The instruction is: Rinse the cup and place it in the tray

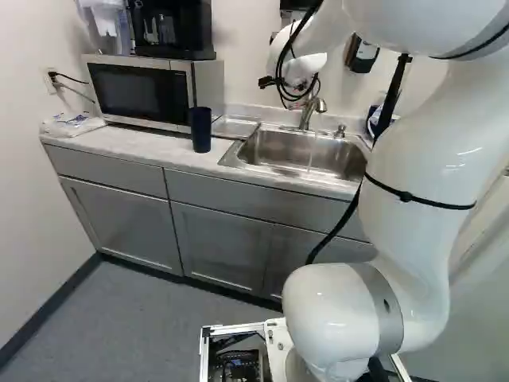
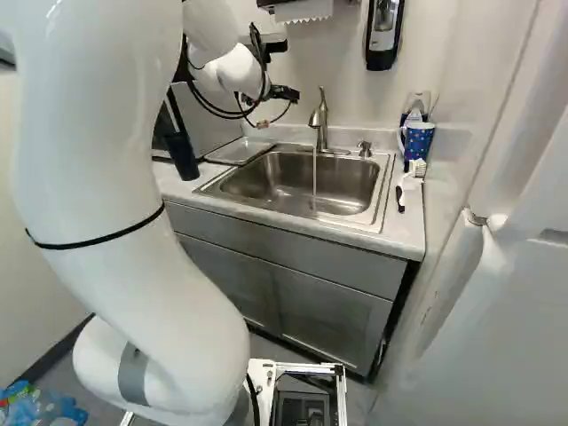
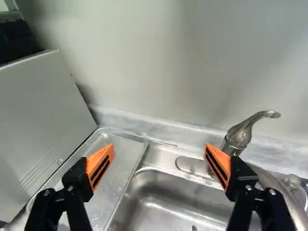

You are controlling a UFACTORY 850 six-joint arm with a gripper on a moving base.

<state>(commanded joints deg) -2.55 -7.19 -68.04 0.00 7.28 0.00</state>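
- Wrist view: gripper spread, pinching nothing.
- Left base view: dark cup upright, left of the gripper and nearer; the reach probably goes toward the faucet.

There are two cups, one tray, one sink.

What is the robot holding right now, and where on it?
Nothing: the gripper is open, its orange-padded fingers spread apart with nothing between them.
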